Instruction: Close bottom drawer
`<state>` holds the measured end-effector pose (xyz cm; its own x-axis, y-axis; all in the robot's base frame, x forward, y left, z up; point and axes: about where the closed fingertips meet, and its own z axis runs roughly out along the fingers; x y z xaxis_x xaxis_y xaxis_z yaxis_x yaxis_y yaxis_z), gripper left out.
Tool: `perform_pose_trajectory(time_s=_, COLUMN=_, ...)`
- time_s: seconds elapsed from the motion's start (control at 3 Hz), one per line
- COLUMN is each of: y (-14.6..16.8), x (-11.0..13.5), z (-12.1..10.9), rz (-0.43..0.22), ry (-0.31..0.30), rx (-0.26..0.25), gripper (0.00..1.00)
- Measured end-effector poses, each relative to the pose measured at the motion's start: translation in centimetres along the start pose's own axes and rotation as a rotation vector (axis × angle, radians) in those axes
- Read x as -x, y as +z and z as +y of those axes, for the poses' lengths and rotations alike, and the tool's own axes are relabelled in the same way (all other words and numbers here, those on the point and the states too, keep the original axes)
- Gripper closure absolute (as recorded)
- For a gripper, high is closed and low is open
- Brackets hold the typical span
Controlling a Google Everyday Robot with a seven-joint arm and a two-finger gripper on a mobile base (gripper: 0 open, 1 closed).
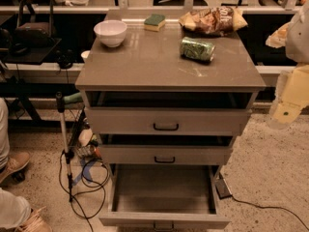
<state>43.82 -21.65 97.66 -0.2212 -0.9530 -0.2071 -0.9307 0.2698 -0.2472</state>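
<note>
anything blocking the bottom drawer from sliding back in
Nothing visible does: the wide, shallow grey-beige bottom drawer stands pulled out and looks empty inside. The claw hangs off to the right of the cabinet, apart from it.

One camera only, set high in front of the cabinet (pixel 145 62), pitched down and facing its drawer fronts square-on. Mid range: the whole top fits in frame, with floor (pixel 270 168) showing on both sides. The pulled-out bottom drawer (pixel 193 221) runs to the lower frame edge, which clips its front. The gripper (pixel 287 108) comes in at the right edge, near the cabinet's top-right corner but clear of it.
</note>
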Motion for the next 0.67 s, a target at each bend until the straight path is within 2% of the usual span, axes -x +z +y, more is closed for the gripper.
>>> perform_pose_trajectory(time_s=0.33, y=0.0, x=0.0, z=0.0, rz=0.0, ry=0.0, rx=0.0, gripper=0.0)
perform_pose_trajectory(time_s=0.67, y=3.1, x=-0.7, z=1.0, rz=-0.008, ry=0.046, rx=0.066, gripper=0.0)
